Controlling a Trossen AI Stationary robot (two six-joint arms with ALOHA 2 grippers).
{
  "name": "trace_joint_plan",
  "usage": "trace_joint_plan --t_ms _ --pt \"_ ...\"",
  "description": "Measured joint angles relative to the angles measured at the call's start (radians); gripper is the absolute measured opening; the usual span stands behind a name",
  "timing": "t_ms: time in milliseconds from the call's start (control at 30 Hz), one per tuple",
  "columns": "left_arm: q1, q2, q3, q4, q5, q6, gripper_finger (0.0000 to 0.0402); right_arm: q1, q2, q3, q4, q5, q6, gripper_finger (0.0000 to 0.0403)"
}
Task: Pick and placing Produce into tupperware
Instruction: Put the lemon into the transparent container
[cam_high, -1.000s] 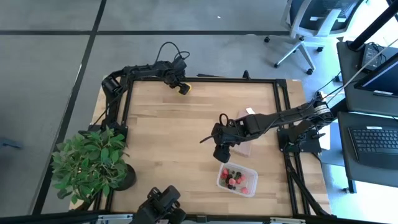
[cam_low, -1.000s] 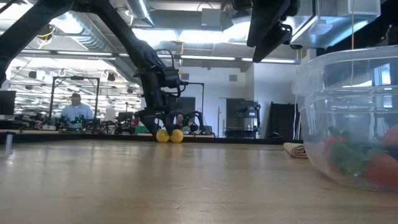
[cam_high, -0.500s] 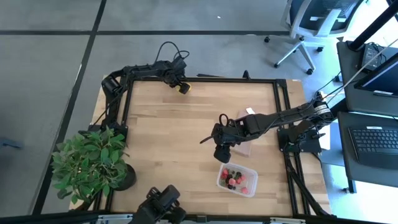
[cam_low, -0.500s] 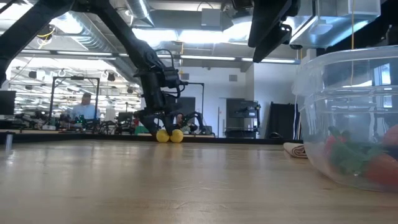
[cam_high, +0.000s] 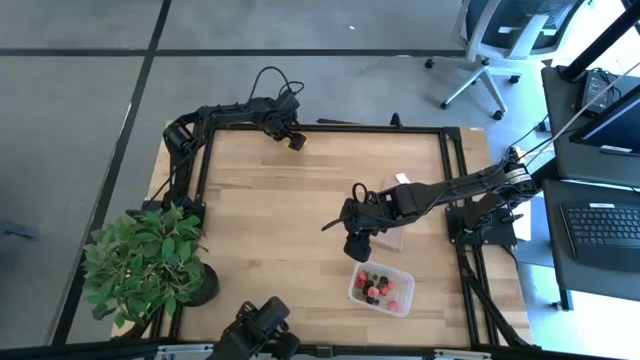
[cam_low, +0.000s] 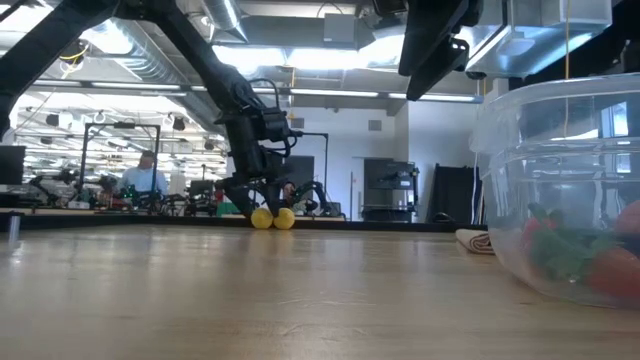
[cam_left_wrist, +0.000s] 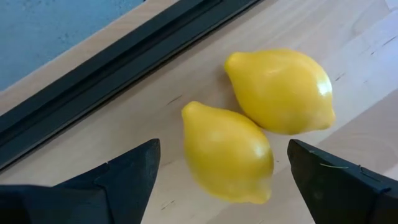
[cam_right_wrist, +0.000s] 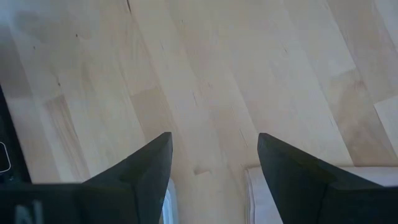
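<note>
Nothing moved — left gripper stayed spread around two small yellow lemons; right gripper waited half-spread, empty.

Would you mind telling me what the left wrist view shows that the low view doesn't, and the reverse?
Only the left wrist view shows the left gripper open with the nearer lemon between its fingers. Only the low view shows the tupperware with red and green produce inside, the right arm above it, and a person in the room behind. Both show the lemons touching on the table.
</note>
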Motion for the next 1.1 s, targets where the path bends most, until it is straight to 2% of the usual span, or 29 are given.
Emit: trace_joint_plan --t_ms 333,633,1100 --pt "-0.006 0.000 0.000 -0.016 -0.001 -0.003 0.0308 0.000 0.000 0.000 0.003 0.000 0.000 0.0238" --pt "-0.005 0.051 0.003 -0.019 0.014 0.003 0.0305 0.000 0.001 0.000 0.003 0.000 0.000 0.0238" --pt "-0.019 0.078 0.047 -0.029 -0.046 -0.002 0.0291 0.000 0.001 -0.001 0.002 0.000 0.000 0.0238"
